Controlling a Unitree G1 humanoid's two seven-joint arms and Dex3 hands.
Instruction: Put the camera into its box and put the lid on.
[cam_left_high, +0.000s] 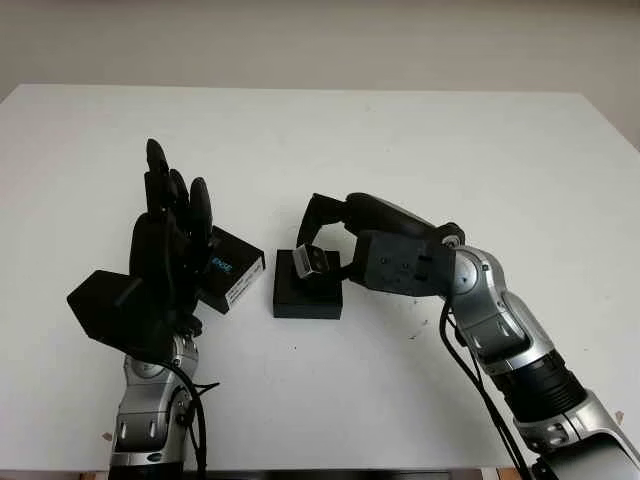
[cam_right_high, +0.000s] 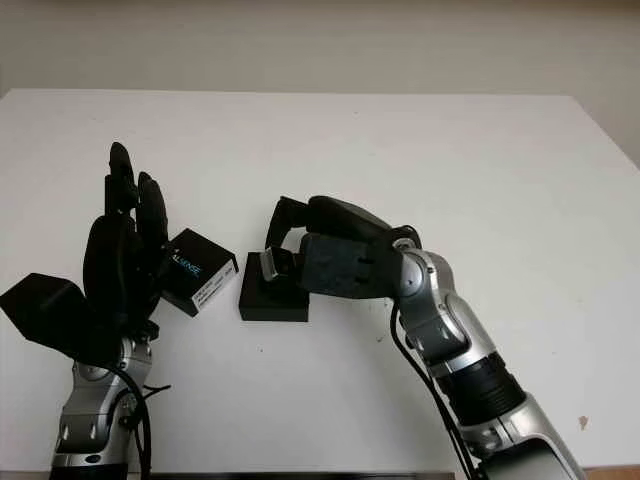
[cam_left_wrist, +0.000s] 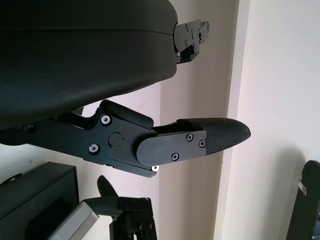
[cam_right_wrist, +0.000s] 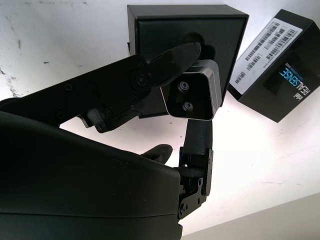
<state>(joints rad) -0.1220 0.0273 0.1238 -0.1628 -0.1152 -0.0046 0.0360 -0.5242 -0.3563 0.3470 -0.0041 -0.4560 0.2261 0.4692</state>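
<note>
Nearest the head camera, at about seven o'clock in the left eye view, the left hand (cam_left_high: 165, 250) is seen raised above the white table (cam_left_high: 450, 160), released and holding nothing, its fingers pointing toward twelve o'clock. Just beyond it, toward three o'clock, the lid (cam_left_high: 228, 270) is seen lying on the table, black with a white label on its side. The open black box (cam_left_high: 308, 290) is placed just beside the lid, near the table's middle. The right hand (cam_left_high: 330, 235) is brought in from five o'clock, and the small silver camera (cam_left_high: 313, 261) is pinched in its fingers directly over the box, tilted; whether the camera touches the box cannot be told.

In the right eye view the same layout is repeated: lid (cam_right_high: 198, 270), box (cam_right_high: 272, 292) and camera (cam_right_high: 271, 264) in a row from nine to three o'clock.

In the left wrist view one finger (cam_left_wrist: 200, 140) of the released hand is seen against the table and the far wall, with a corner of the box (cam_left_wrist: 35, 200) and the camera (cam_left_wrist: 75, 225) close by.

In the right wrist view the camera (cam_right_wrist: 192, 95), its two lenses showing, is clamped between the fingers (cam_right_wrist: 150, 75) above the box's recess (cam_right_wrist: 187, 37), and the lid (cam_right_wrist: 280, 65) is seen beside the box.
</note>
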